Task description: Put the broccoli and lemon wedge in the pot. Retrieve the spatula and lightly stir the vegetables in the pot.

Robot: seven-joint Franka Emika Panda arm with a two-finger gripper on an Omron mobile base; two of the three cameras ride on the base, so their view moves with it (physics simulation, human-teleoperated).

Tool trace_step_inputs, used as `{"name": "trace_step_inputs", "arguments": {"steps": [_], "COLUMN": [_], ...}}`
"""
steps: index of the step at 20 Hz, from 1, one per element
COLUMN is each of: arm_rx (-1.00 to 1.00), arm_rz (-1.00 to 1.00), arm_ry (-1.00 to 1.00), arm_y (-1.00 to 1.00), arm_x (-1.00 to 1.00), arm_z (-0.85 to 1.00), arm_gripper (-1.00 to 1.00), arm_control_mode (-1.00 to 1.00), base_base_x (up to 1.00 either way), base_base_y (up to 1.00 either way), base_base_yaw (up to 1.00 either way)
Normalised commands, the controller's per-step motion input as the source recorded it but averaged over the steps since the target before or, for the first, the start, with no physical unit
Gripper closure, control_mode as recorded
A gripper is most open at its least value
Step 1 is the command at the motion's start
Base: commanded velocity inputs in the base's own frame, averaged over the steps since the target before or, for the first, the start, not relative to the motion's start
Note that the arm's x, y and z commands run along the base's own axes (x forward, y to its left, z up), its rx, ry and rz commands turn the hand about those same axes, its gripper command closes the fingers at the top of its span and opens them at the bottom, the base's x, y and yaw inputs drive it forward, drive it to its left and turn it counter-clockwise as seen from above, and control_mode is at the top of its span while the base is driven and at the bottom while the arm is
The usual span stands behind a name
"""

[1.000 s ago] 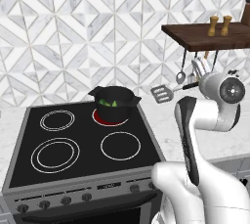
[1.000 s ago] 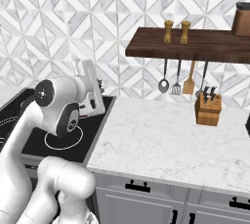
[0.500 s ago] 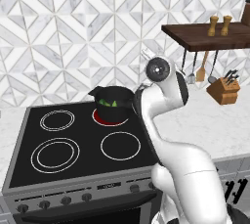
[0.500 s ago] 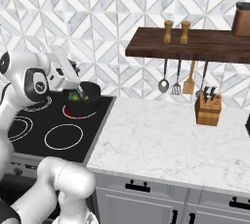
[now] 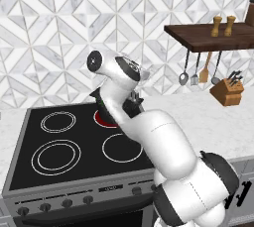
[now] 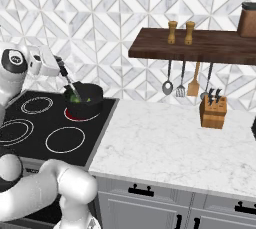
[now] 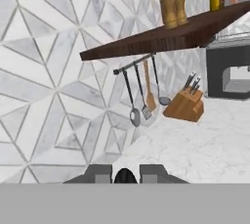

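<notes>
The black pot (image 6: pixel 93 105) stands on the glowing back-right burner of the stove. Green vegetables (image 6: pixel 76 99), the broccoli among them, lie inside it; I cannot pick out the lemon wedge. My gripper (image 6: pixel 59 64) hangs up and to the left of the pot, shut on the dark handle of the spatula (image 6: pixel 70 84). The spatula slants down into the pot, where its head is hidden among the pieces. In the hand view the gripper (image 7: pixel 125 174) has the round dark end of the handle between its fingers (image 7: pixel 100 173). In the left base view my arm covers most of the pot (image 5: pixel 96 95).
The black stove top (image 6: pixel 30 128) has three unlit rings. To the right runs a marble counter (image 6: pixel 165 148) with a knife block (image 6: pixel 213 113). Under the wooden shelf (image 6: pixel 200 45) hang a spoon (image 6: pixel 167 87), a slotted turner (image 6: pixel 181 91) and a wooden utensil (image 6: pixel 194 85).
My arm has swung left from the right side of the stove, carrying the spatula. Its head now dips into the pot. The gripper stays shut.
</notes>
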Motion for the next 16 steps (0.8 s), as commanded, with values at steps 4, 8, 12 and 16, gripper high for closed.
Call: {"name": "trace_step_inputs", "arguments": {"steps": [4,8,12,16], "arm_rx": [-0.06,-0.02,0.00,0.00], "arm_rz": [-0.04,-0.05,-0.03,0.00], "arm_ry": [0.12,0.08,0.03,0.04], "arm_y": [0.58,0.10,0.00,0.00], "arm_x": [0.53,0.54,0.60,0.49], "arm_z": [0.01,-0.13,-0.35,-0.52], "arm_gripper": [1.00,1.00,1.00,1.00], "arm_control_mode": [-1.00,-1.00,-1.00,-1.00], "base_base_x": [0.00,0.00,0.00,0.00], "base_base_y": [0.00,0.00,0.00,0.00], "base_base_yaw": [0.00,0.00,0.00,0.00]}}
